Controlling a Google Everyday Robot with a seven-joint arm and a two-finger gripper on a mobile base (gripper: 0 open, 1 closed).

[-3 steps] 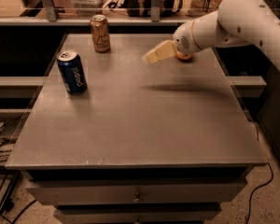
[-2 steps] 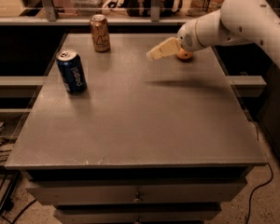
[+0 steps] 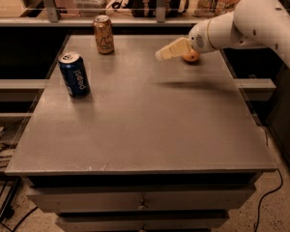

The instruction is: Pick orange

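The orange (image 3: pixel 192 57) is a small round fruit on the grey table (image 3: pixel 140 110), at the far right. Part of it is hidden behind my arm. My gripper (image 3: pixel 165 52) reaches in from the upper right on the white arm, hovering above the table with its tan tip pointing left, just left of and in front of the orange. It holds nothing that I can see.
A gold-brown can (image 3: pixel 103 34) stands at the far middle-left of the table. A blue Pepsi can (image 3: pixel 74 74) stands nearer on the left. A shelf with clutter runs behind the table. Drawers sit below the front edge.
My arm and gripper have shifted slightly to the right and further back, closer to the orange. The cans have not moved.
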